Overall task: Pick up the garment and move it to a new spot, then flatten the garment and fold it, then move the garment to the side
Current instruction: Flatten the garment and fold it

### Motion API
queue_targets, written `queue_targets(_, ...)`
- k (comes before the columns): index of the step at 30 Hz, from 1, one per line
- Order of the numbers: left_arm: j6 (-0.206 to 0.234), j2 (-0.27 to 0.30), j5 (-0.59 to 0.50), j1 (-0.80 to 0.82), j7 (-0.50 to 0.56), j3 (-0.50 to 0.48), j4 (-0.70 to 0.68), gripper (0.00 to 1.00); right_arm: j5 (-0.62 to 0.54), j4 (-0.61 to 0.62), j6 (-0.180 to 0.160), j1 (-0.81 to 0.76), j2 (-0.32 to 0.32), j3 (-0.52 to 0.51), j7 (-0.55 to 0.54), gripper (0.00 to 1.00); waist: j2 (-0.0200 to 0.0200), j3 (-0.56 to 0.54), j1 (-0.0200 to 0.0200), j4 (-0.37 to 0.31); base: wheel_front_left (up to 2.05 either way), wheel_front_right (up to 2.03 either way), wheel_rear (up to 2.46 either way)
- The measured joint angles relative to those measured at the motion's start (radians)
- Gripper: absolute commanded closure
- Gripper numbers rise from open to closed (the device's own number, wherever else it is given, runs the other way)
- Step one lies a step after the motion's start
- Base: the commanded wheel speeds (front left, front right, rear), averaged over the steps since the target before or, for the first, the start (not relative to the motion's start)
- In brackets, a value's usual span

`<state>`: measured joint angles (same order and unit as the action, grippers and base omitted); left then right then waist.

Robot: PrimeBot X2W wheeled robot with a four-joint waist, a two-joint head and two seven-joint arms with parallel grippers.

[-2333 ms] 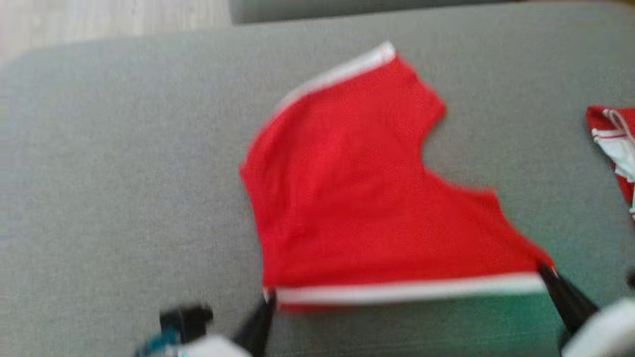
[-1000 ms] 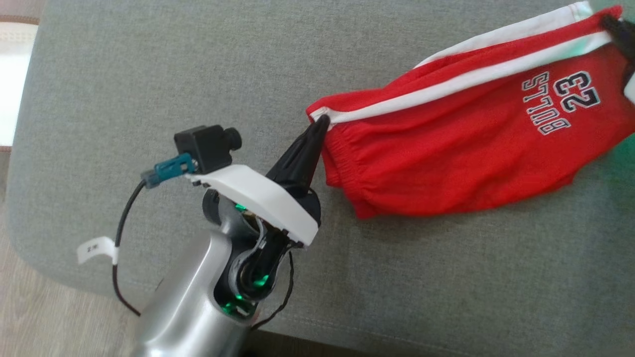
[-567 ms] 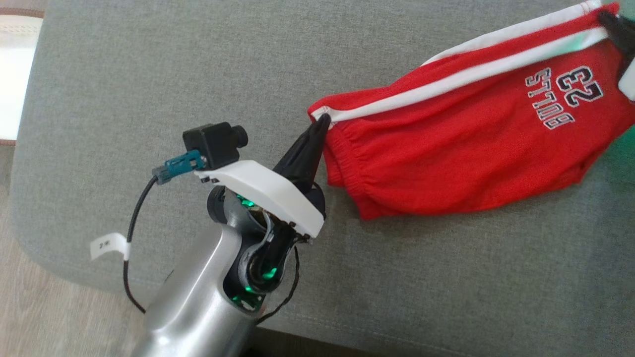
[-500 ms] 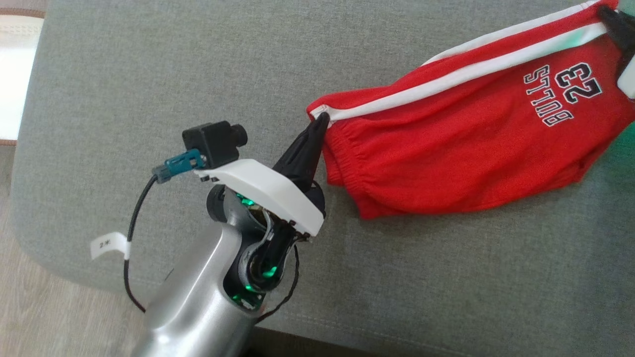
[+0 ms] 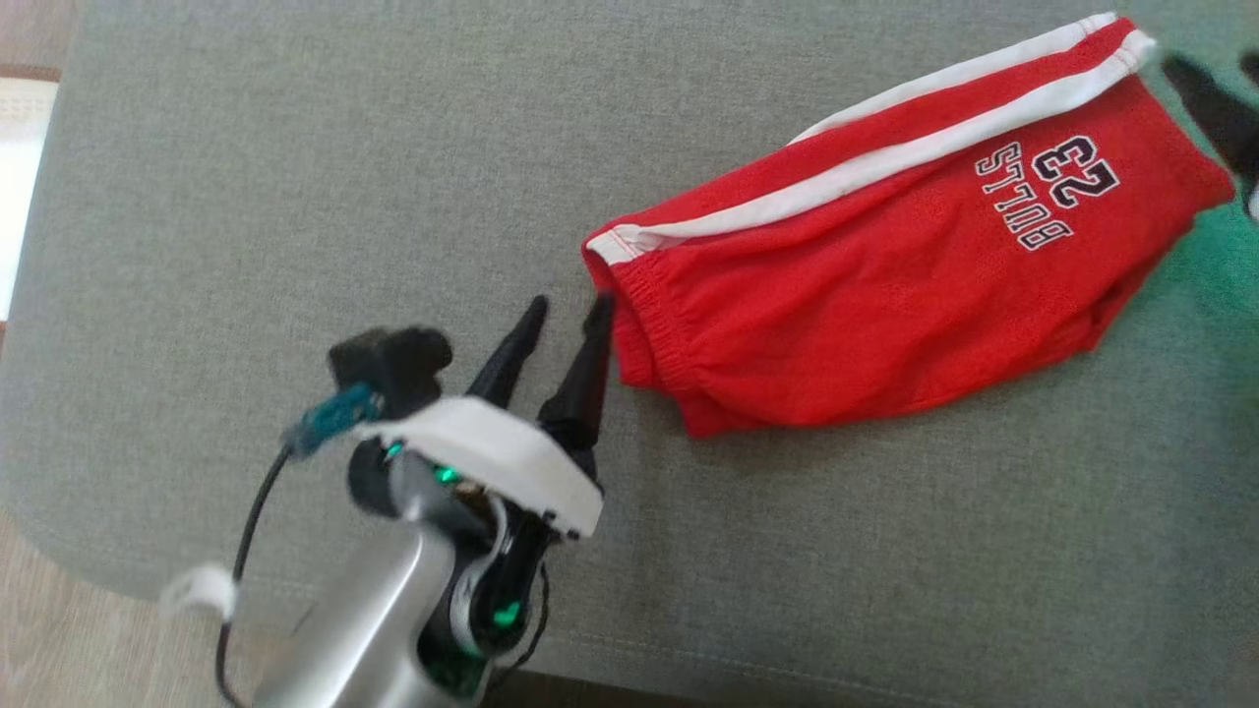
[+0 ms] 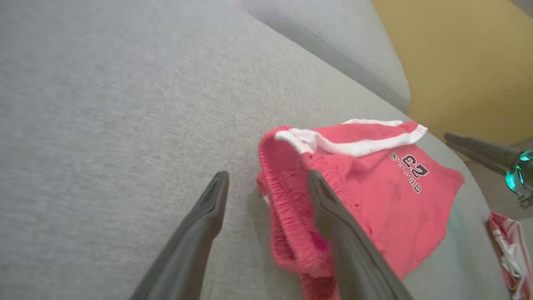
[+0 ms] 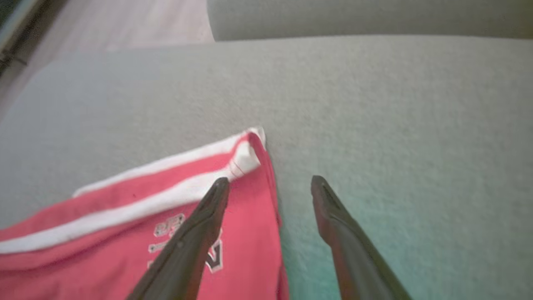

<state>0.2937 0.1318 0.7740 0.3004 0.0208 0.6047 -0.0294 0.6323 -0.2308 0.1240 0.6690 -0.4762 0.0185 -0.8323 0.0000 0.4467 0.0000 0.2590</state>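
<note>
The garment [image 5: 866, 295] is a pair of red shorts with white side stripes and a "BULLS 23" print. It lies folded on the grey sofa cushion [image 5: 295, 147]. My left gripper [image 5: 569, 307] stands open just left of the elastic waistband end, with nothing between its fingers. The left wrist view shows the garment [image 6: 387, 196] with my left gripper [image 6: 267, 177] at its bunched waistband, the right finger overlapping it. My right gripper [image 5: 1210, 64] is open at the garment's far right corner. In the right wrist view, my right gripper [image 7: 270, 181] straddles the striped corner of the garment [image 7: 104, 250].
The cushion's rounded front-left corner drops to wooden floor [image 5: 59, 639]. A backrest cushion [image 7: 354, 16] runs along the far side. Another red and white garment [image 6: 510, 246] lies past the shorts, near the other arm's gripper [image 6: 479, 150]. A yellow surface [image 6: 458, 62] stands behind.
Both grippers have opened and let go of the garment's two stripe corners. The left gripper has drawn back a little from the waistband. The garment has settled flat on the cushion.
</note>
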Motion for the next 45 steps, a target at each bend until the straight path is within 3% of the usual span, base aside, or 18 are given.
queue_targets(7, 0.080, 0.035, -0.176, -0.046, -0.182, 0.005, -0.081, 0.00, 0.010, 0.015, 0.000, -0.088, -0.029, -0.005, -0.090, 0.00, 0.0000, 0.004, 0.0000, 0.009, 0.00, 0.00, 0.00)
queue_targets(13, 0.083, 0.004, -0.281, -0.044, -0.258, 0.052, -0.056, 0.00, -0.041, 0.010, 0.000, -0.084, -0.009, -0.020, -0.134, 0.00, 0.0000, 0.011, 0.0000, 0.037, 0.00, 0.00, 0.00)
queue_targets(19, 0.058, -0.027, -0.326, -0.044, -0.270, 0.074, -0.004, 0.00, -0.069, 0.003, 0.000, -0.076, 0.010, -0.003, -0.172, 0.00, 0.0000, 0.003, 0.0000, 0.059, 0.00, 0.00, 0.00)
queue_targets(20, 0.056, -0.030, -0.332, -0.045, -0.270, 0.073, 0.004, 0.00, -0.069, 0.004, 0.000, -0.077, 0.017, 0.003, -0.173, 0.44, 0.0000, 0.001, 0.0000, 0.059, 0.00, 0.00, 0.00)
queue_targets(21, 0.048, -0.032, -0.335, -0.045, -0.270, 0.070, 0.011, 0.00, -0.069, 0.005, 0.000, -0.077, 0.027, 0.004, -0.172, 1.00, 0.0000, -0.002, 0.0000, 0.058, 0.00, 0.00, 0.00)
queue_targets(29, 0.004, -0.051, -0.407, -0.082, -0.273, -0.002, 0.008, 0.00, -0.016, -0.007, 0.000, -0.113, 0.100, -0.054, -0.125, 1.00, 0.0000, -0.032, 0.0000, -0.002, 0.00, 0.00, 0.00)
queue_targets(38, -0.049, -0.050, -0.468, -0.225, -0.275, -0.107, 0.014, 0.00, 0.009, -0.020, 0.000, -0.270, 0.110, -0.227, -0.033, 1.00, 0.0000, -0.120, 0.0000, -0.098, 0.00, 0.00, 0.00)
queue_targets(45, -0.079, -0.053, -0.484, -0.259, -0.275, -0.140, 0.026, 0.00, -0.010, -0.032, 0.000, -0.325, 0.108, -0.295, 0.035, 1.00, 0.0001, -0.166, 0.0000, -0.138, 0.00, 0.00, 0.00)
